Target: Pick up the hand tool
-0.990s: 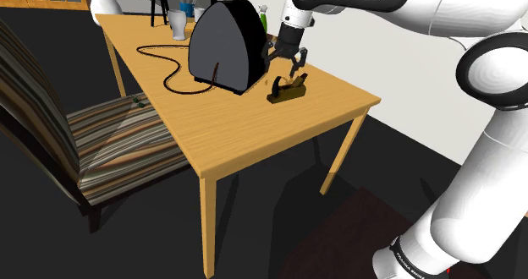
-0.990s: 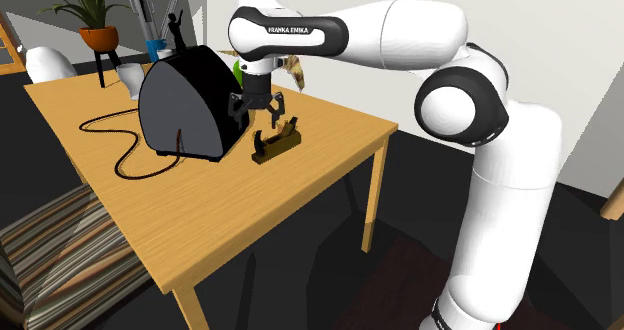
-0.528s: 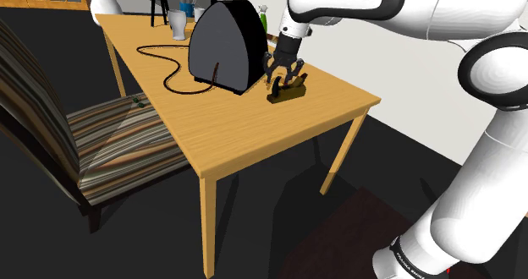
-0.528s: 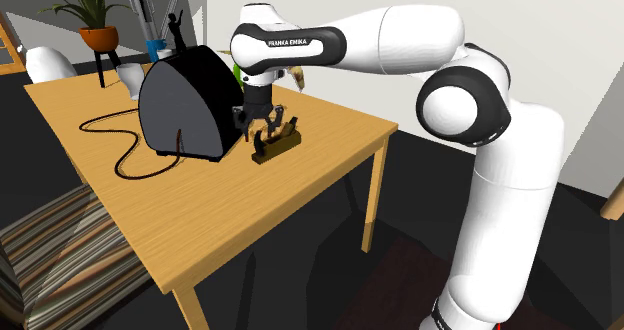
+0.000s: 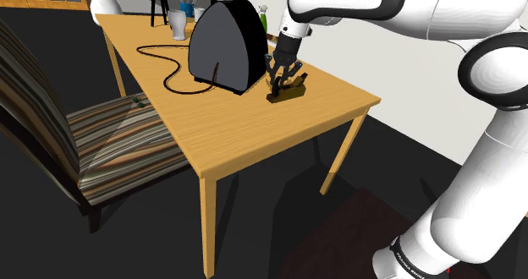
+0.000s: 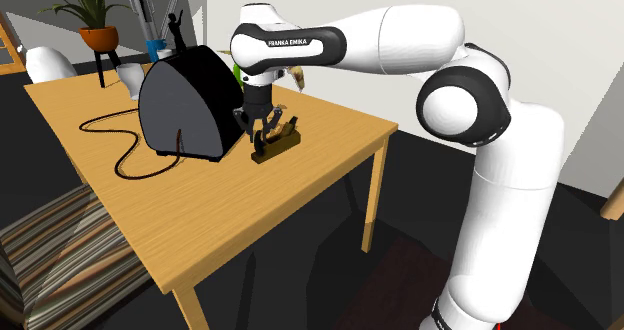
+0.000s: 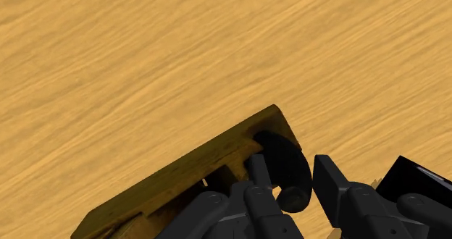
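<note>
The hand tool is a small wooden plane (image 5: 289,90) (image 6: 278,147) with a dark curved handle, lying on the wooden table (image 5: 254,138) (image 6: 250,208) next to a black domed appliance. My black gripper (image 5: 278,79) (image 6: 262,134) comes down on it from above. In the wrist view the gripper (image 7: 292,185) is shut on the plane's dark handle (image 7: 288,158), with one finger on each side of it and the plane's brown body (image 7: 195,179) resting flat on the table top (image 7: 181,64).
The black domed appliance (image 5: 224,47) (image 6: 190,103) stands right beside the gripper, and its cord (image 5: 165,64) loops over the table. A white cup (image 5: 176,22) and a potted plant (image 6: 98,33) stand at the far end. A striped chair (image 5: 101,142) is alongside the table.
The gripper has come down onto the plane and its fingers have gone from wide apart to shut on the handle. The plane has not moved.
</note>
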